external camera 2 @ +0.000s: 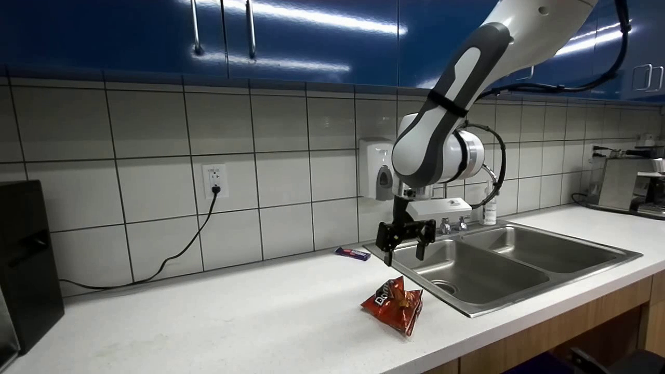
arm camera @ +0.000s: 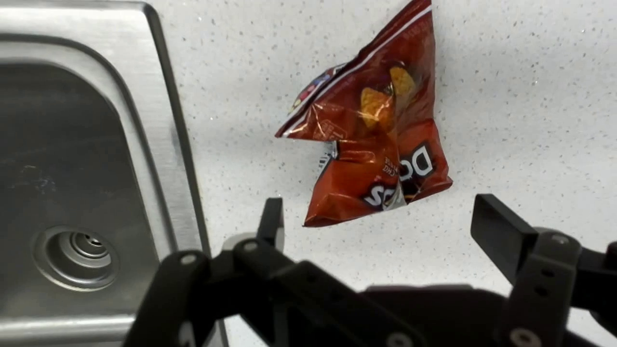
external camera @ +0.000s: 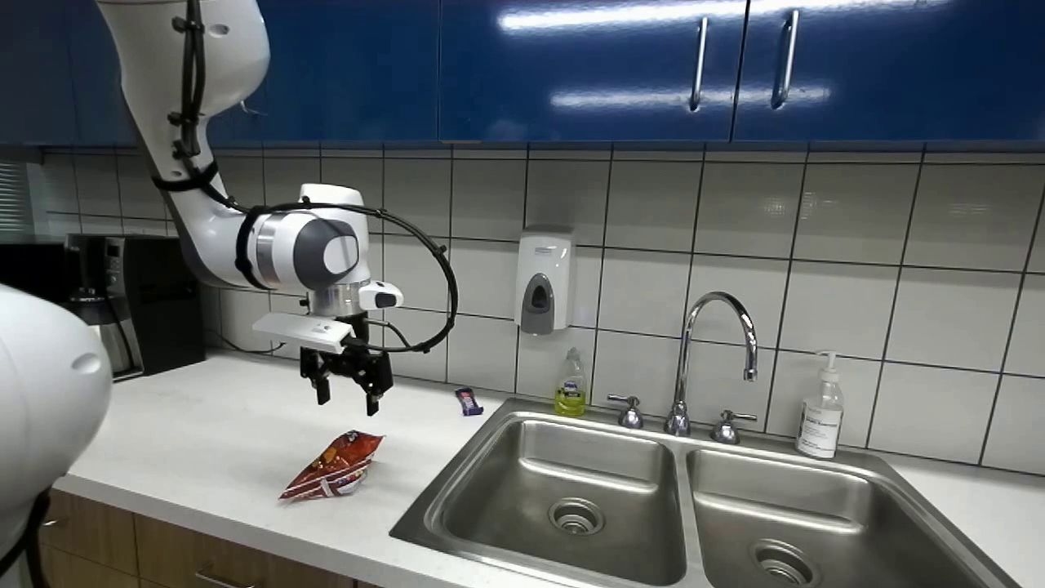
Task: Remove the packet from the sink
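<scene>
Wrist view and both exterior views show the counter [external camera 2: 208, 332] with the sink [arm camera: 149, 96] set into it. Above the counter, between its front and back edges, hangs the gripper [external camera 2: 404, 260]; its fingers [arm camera: 499, 236] are wide apart and nothing is between them. The packet [external camera 2: 394, 306] lies on the counter, free of the fingers, near the front edge and just beside the sink, so the removing seems to me already done. What can go wrong is therefore the spoiling of it. If the gripper goes low and sideways, a finger may catch a pointed corner of the packet and drag it back into the sink, or push it off the front edge, because it is probably light and slippery. The bar [external camera: 468, 401], by the back edge, could be knocked only by a careless wide move.
</scene>
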You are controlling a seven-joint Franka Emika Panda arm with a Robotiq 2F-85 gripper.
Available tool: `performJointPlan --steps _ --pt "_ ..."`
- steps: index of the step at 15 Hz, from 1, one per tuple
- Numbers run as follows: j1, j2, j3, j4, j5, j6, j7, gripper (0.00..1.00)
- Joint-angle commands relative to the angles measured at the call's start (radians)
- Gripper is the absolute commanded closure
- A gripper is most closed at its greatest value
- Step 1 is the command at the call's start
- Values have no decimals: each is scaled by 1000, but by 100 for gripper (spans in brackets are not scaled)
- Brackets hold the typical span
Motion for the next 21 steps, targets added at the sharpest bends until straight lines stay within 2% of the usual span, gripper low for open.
performJointPlan --steps 1,11,12,21 --pt "-17 -94 7 -45 2 -85 46 0" --pt "-39 -185 6 -116 -9 -151 68 0" --pt "-31 -132 8 -81 4 -129 42 0" --pt "-34 -148 7 -99 4 -129 42 0"
